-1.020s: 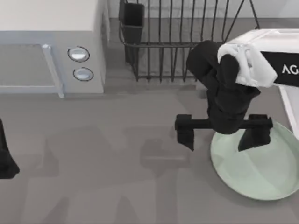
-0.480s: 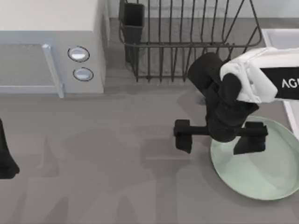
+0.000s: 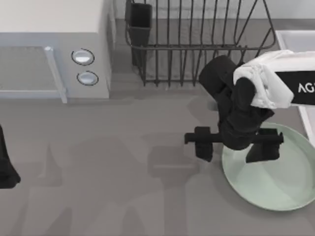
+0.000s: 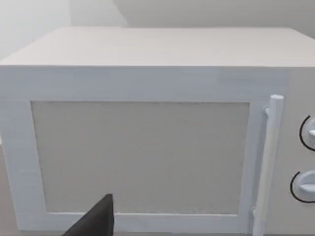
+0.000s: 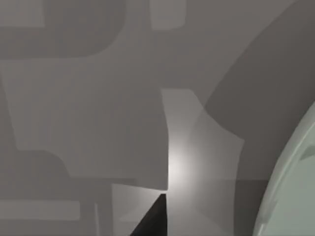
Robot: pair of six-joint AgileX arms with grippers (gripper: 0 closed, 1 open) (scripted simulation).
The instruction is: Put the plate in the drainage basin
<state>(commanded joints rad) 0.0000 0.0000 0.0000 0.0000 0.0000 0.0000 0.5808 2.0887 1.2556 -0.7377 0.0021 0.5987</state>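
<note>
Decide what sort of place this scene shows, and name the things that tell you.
Most likely a simulated kitchen counter. A white microwave sits at the back left, a black wire dish rack stands beside it, and a pale green plate lies on the grey table under the right end effector.

In the top view the right gripper (image 3: 231, 146) and its black wrist cover the upper left part of the plate (image 3: 275, 182), and the picture's right edge cuts off the plate's far side. Only a strip of the basin's white rim (image 3: 290, 37) shows at that same edge, partly behind the white arm, so its hollow cannot be seen. The left gripper (image 3: 6, 167) is cut by the left edge, and the microwave (image 3: 54, 49) and dish rack (image 3: 197, 44) run off the top.
</note>
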